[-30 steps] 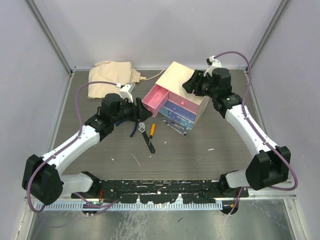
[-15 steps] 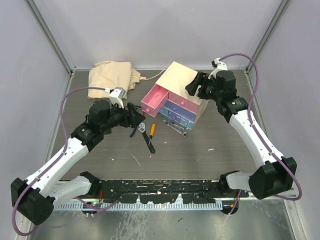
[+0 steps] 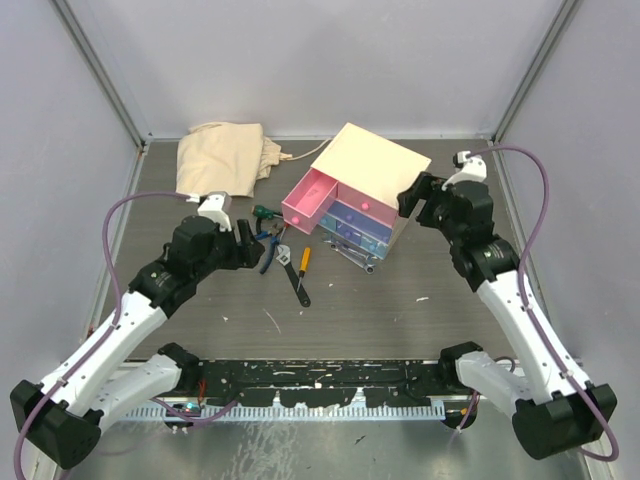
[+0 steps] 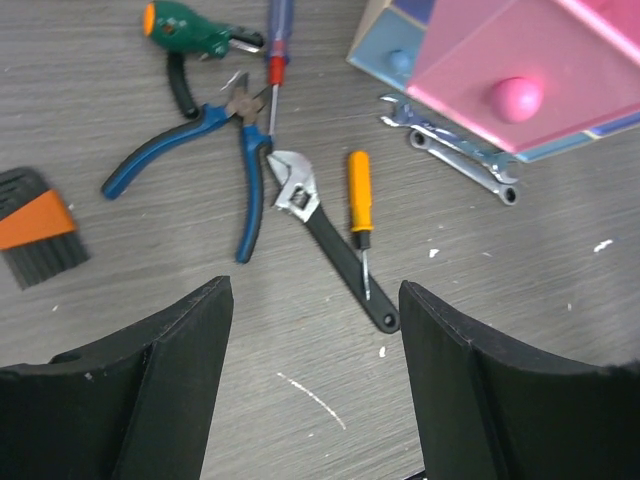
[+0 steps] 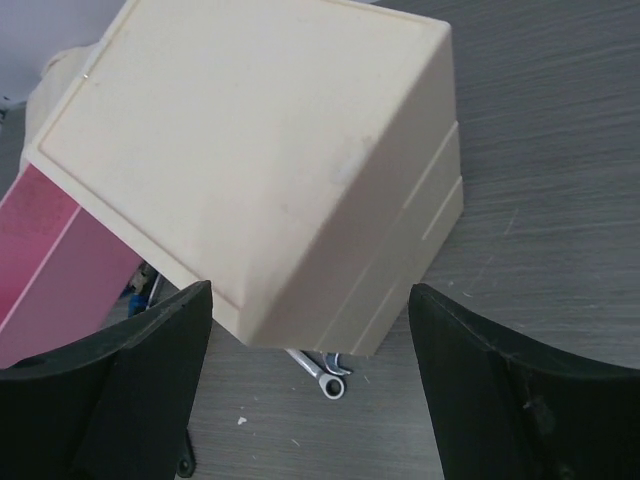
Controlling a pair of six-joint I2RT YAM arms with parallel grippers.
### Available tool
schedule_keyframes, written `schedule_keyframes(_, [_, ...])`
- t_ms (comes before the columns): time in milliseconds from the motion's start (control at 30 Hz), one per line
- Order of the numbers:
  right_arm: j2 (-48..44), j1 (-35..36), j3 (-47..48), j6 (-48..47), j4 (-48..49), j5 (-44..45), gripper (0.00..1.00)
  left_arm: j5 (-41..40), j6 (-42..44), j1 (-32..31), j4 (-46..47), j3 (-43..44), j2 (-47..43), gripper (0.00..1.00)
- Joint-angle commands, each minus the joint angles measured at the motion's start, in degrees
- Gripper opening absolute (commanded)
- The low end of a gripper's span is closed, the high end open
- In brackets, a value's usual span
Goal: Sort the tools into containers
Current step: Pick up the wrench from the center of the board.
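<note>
The cream chest (image 3: 370, 165) stands at the back middle with its pink top drawer (image 3: 308, 198) pulled out; the blue drawers below it are shut. Loose on the table in front lie the blue-handled pliers (image 4: 200, 150), the green stubby screwdriver (image 4: 190, 28), the black-handled adjustable wrench (image 4: 330, 240), the orange-handled screwdriver (image 4: 359, 190) and two silver spanners (image 4: 460, 155). My left gripper (image 3: 243, 240) hovers open and empty just left of the tools. My right gripper (image 3: 418, 195) hangs open and empty by the chest's right corner, with two spanner ends (image 5: 333, 386) showing under it.
A beige cloth bag (image 3: 225, 155) lies at the back left. A thin red-and-blue screwdriver (image 4: 278, 40) rests by the pliers, and a black-and-orange brush (image 4: 35, 235) lies further left. Grey walls close in the back and both sides.
Both arms have drawn back from the chest: the left gripper went left, away from the pink drawer, and the right gripper came off the chest top to the right. Both jaws widened.
</note>
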Motion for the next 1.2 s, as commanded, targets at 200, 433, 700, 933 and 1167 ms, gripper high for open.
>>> schedule_keyframes(200, [-14.03,0.06,-9.09,-0.62,-2.92,5.75,0.82,-11.48,-3.85,0.03,-5.77,-0.21,-0.91,0.69])
schedule_keyframes(433, [-17.48,0.10,-12.85,-0.63,-6.29,1.24,0.82,-14.87,-3.90,0.03,-7.35,1.79,1.77,0.70])
schedule_keyframes(700, [-17.78,0.17,-16.01,0.70,-6.34,-4.74,0.83,-22.41,-5.93,3.02,-14.48,7.18,9.55,0.72])
schedule_keyframes(933, [-17.40,0.14,-16.95,0.45,-6.54,-9.43,0.82,-16.68,-5.89,11.56,-12.92,8.93,16.84,0.75])
schedule_keyframes(1167, [-17.57,0.12,-17.82,0.77,-6.58,-13.56,0.82,-13.50,-5.98,17.10,-10.39,9.97,27.62,0.81])
